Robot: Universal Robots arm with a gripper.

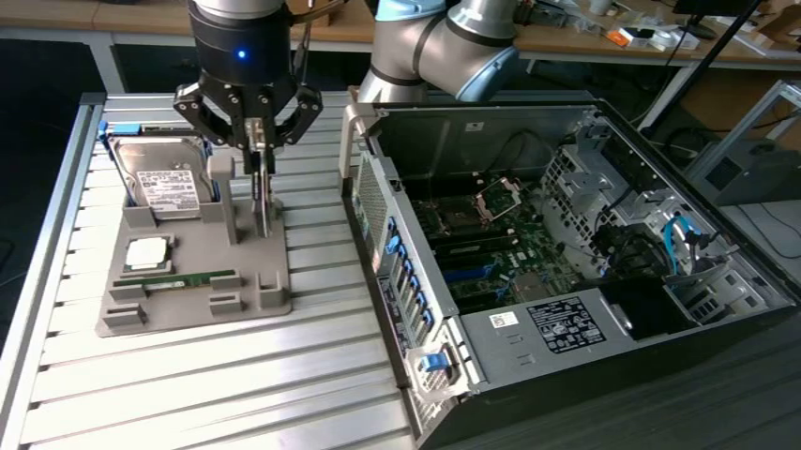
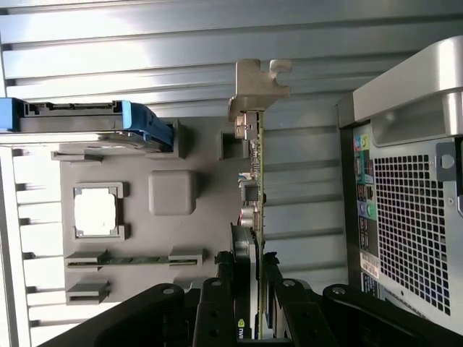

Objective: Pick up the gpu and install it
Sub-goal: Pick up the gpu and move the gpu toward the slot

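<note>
My hand (image 1: 257, 142) is clamped across the upper edge of the gpu (image 2: 253, 191). The card stands on edge in the gray holder (image 1: 188, 309), at the holder's side nearest the open computer case (image 1: 564, 234), so its thin board fits between my fingers.

gpu (image 1: 261, 192) 1 | hard drive (image 1: 169, 178) 1 | RAM stick (image 1: 188, 280) 1 | CPU (image 1: 146, 251) 1 | computer case (image 1: 375, 202) 1

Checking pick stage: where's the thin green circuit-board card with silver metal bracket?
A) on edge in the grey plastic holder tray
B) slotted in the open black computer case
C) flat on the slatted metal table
A: the thin green circuit-board card stands on edge in the grey tray, under the gripper.
</note>
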